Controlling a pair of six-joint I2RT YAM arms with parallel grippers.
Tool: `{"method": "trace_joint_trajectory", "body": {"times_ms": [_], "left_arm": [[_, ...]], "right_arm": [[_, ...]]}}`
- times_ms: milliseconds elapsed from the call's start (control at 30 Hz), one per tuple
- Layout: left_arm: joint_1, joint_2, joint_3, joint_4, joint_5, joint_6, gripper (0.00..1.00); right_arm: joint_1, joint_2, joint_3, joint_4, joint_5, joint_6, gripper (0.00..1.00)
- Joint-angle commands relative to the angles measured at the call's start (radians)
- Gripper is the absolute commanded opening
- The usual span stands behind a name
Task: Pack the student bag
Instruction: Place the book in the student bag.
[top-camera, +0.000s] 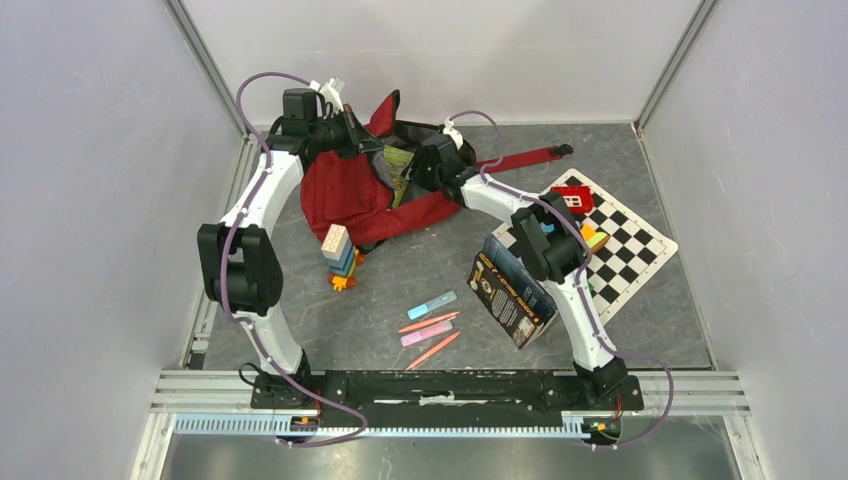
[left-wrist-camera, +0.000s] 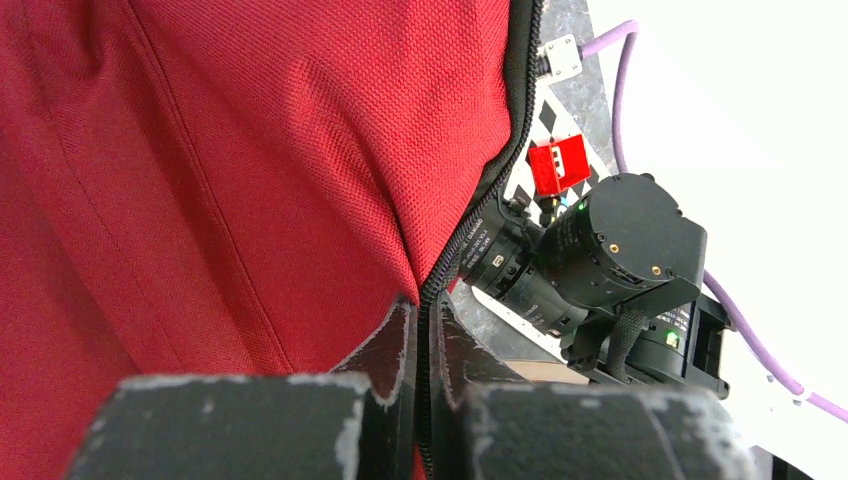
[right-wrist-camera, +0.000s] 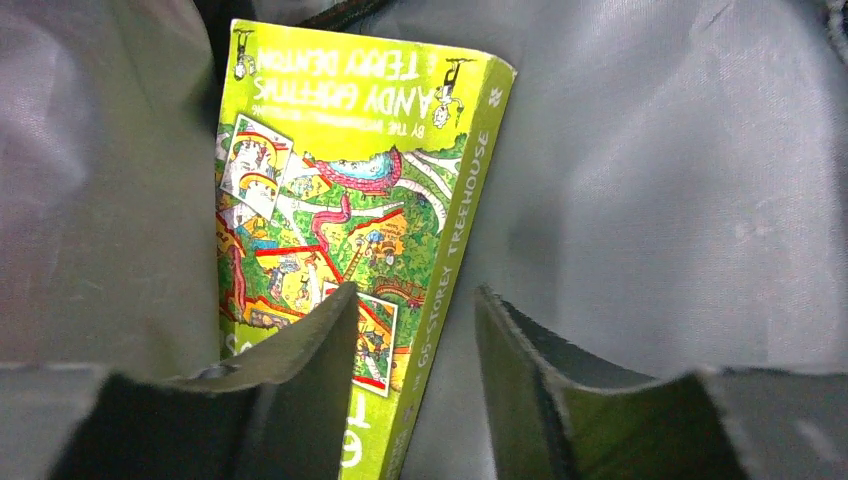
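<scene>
Left fingers (left-wrist-camera: 385, 345) pinch the student bag (left-wrist-camera: 250, 170) by its zip edge. Right fingers (right-wrist-camera: 310, 370) stand half open around the green book's spine inside the bag. Stowing isn't done yet, so next they should close on the book.

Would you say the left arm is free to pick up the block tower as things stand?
Probably not yet. The left gripper is shut on the zip edge of the student bag, so it would have to let go first. The block tower itself stands uncovered near the bag.
</scene>
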Motion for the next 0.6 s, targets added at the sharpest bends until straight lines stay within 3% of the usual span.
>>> {"method": "trace_joint_trajectory", "body": {"times_ms": [0, 300, 567], "left_arm": [[0.003, -0.016, 0.010, 0.033, 0.029, 0.026, 0.02], [0.002, -0.025, -0.003, 0.036, 0.029, 0.028, 0.02], [0.002, -0.029, -0.034, 0.050, 0.037, 0.022, 0.02]], "right_arm": [[0.005, -0.042, -0.002, -0.002, 0.023, -0.045, 0.48], [0.005, 0.068, 0.081, 0.019, -0.129, 0.008, 0.47], [0.013, 0.171, 0.155, 0.290, -0.341, 0.019, 0.48]]}}
